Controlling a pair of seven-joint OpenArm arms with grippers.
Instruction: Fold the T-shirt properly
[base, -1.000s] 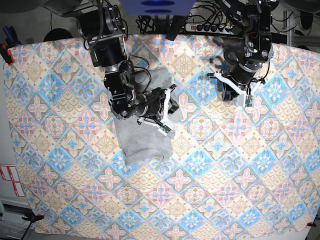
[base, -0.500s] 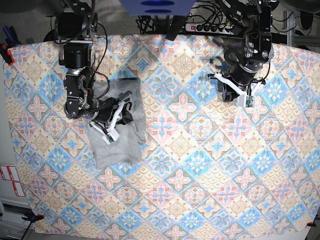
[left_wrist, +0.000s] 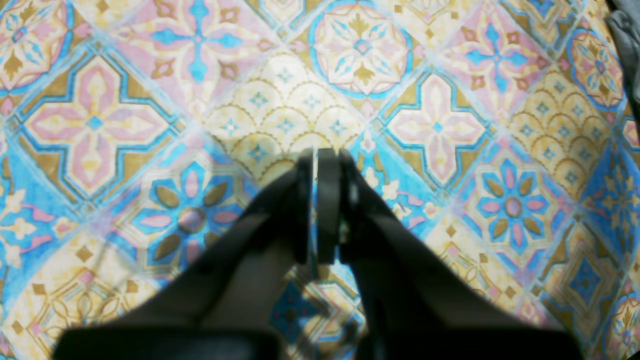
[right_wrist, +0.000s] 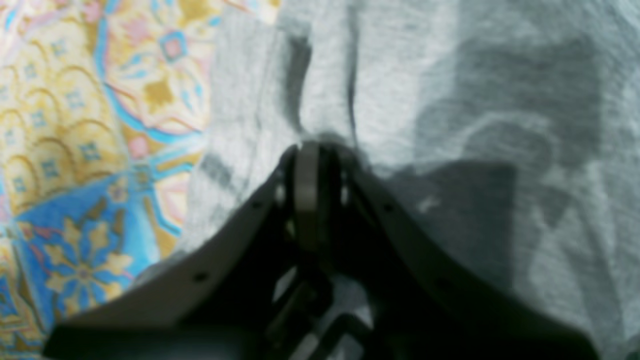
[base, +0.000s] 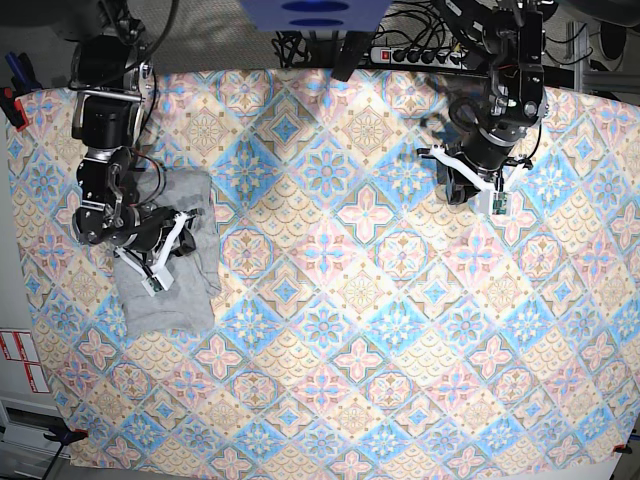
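Through the right wrist camera I saw my right claw (right_wrist: 309, 165) pinched together on a ridge of the T-shirt (right_wrist: 450, 100), the grey cloth bunched into creases just past the tips and filling most of that view, with the tablecloth (right_wrist: 75, 125) showing only along the left side. Through the left wrist camera my left claw (left_wrist: 320, 175) had its two tips pressed together with nothing between them, hanging over the bare patterned tablecloth (left_wrist: 150, 100). From the base camera, the T-shirt (base: 170, 290) lay as a compact grey bundle near the left edge of the table, printed side up, with the right claw (base: 165, 255) down on its upper part. The left claw (base: 478, 190) sat well apart, toward the far right side, over the floral tiles.
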